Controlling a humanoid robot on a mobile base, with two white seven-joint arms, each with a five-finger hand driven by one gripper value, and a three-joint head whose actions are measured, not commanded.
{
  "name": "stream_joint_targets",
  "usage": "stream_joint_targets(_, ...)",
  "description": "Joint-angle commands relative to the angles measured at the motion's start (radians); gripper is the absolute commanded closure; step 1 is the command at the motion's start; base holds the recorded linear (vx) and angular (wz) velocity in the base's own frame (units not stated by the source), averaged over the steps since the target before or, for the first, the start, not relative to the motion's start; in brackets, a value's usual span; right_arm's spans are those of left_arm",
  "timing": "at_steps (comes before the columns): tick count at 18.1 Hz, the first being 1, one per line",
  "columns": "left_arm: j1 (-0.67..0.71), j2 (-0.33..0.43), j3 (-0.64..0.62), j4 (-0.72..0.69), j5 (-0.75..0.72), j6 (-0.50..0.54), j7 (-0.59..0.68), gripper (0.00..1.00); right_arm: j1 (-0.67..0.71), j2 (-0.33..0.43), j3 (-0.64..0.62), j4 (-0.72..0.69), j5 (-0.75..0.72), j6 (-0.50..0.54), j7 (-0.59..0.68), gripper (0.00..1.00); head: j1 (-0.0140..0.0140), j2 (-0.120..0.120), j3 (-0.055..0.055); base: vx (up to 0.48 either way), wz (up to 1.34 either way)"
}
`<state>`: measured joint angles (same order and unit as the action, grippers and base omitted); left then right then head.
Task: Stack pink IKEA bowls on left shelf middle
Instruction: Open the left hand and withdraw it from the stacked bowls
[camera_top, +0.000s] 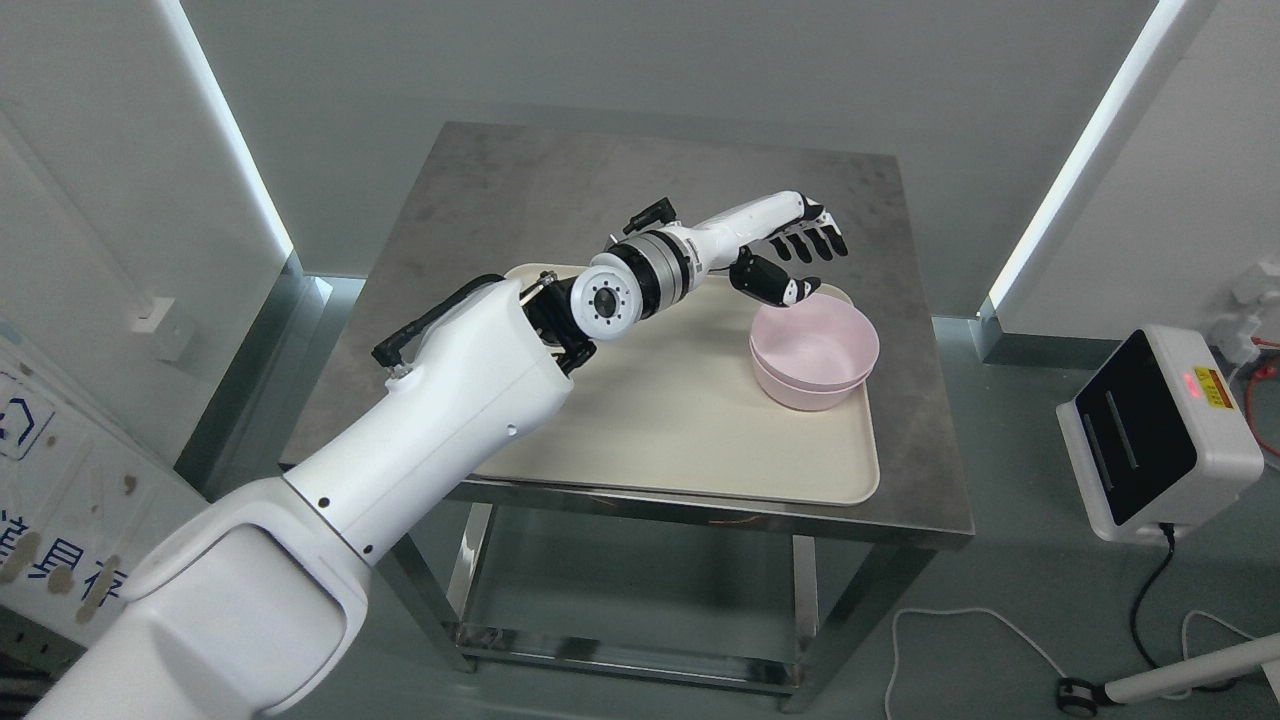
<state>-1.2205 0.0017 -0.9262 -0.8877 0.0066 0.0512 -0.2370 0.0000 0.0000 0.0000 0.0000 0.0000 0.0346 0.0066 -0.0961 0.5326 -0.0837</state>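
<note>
Two pink bowls (815, 355) sit nested, one inside the other, at the right end of a cream tray (690, 430) on a steel table. My left arm reaches in from the lower left across the tray. Its hand (795, 258) hovers just above and behind the bowls' far rim, fingers spread and holding nothing, the thumb tip close to the rim. The right arm is out of view.
The steel table (905, 440) has a lower crossbar under it. A white and black device (1155, 430) stands on the floor at the right, with cables trailing near it. White wall panels with light strips flank the table.
</note>
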Motion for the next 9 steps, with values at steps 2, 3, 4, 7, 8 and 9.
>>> stream_joint_targets(2,0.021,0.016,0.195,-0.057,-0.007,-0.002,-0.001,0.25,0.002,-0.017,-0.011,-0.034,0.0,0.001,0.0,0.0,0.0,0.0,0.0,0.0,0.0)
stream_joint_targets(3,0.054,0.016,0.289,-0.147,-0.007,-0.001,-0.002,0.24,0.003,-0.017,-0.011,-0.034,0.0,0.001,0.0,0.0,0.0,0.0,0.0,0.0,0.0)
stream_joint_targets(4,0.091,0.016,0.347,-0.213,-0.005,-0.001,-0.004,0.23,0.002,-0.017,-0.011,-0.034,0.0,0.001,0.0,0.0,0.0,0.0,0.0,0.0,0.0)
stream_joint_targets(7,0.26,0.016,0.409,-0.471,-0.002,-0.001,-0.028,0.23,0.002,-0.017,-0.011,-0.034,0.0,0.001,0.0,0.0,0.0,0.0,0.0,0.0,0.0)
stream_joint_targets(8,0.318,0.016,0.397,-0.535,-0.002,-0.001,-0.044,0.2,0.002,-0.017,-0.011,-0.034,0.0,0.001,0.0,0.0,0.0,0.0,0.0,0.0,0.0)
stream_joint_targets(9,0.358,0.016,0.362,-0.568,-0.002,-0.002,-0.054,0.17,0.002,-0.017,-0.011,-0.034,0.0,0.001,0.0,0.0,0.0,0.0,0.0,0.0,0.0)
